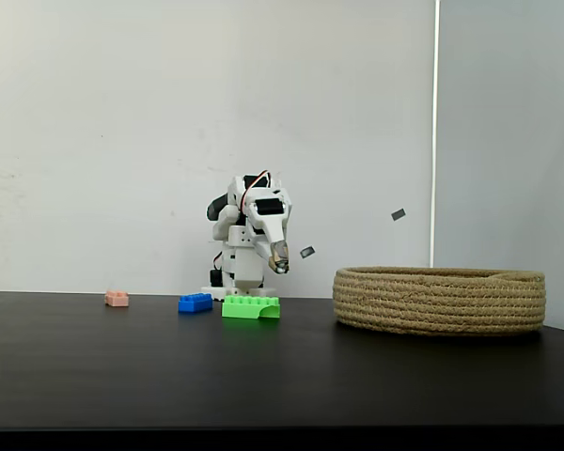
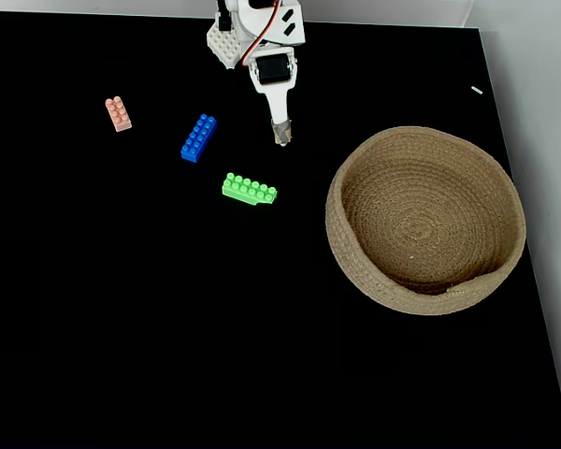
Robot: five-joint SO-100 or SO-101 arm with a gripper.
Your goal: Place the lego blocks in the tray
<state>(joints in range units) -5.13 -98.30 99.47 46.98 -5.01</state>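
- The white arm stands at the far edge of the black desk, folded over on itself, with its gripper pointing down and hanging above the desk surface.
- From above, the gripper shows as a narrow tip with the fingers drawn together and nothing between them; I cannot tell whether a small gap remains.
- The green lego block lies on the desk near the gripper tip, apart from it; from the side it sits studs up, showing an arched underside.
- The blue lego block lies to the left of the gripper in the view from above, resting on the desk, and close beside the green one in the side view.
- The pink lego block lies furthest left, well apart from the other two; it is small and pale in the side view.
- The tray, a low round basket of coiled tan rope, sits on the right side of the desk, well apart from all three blocks; its inside looks bare in the view from above.
- From the side, the tray stands taller than any block.
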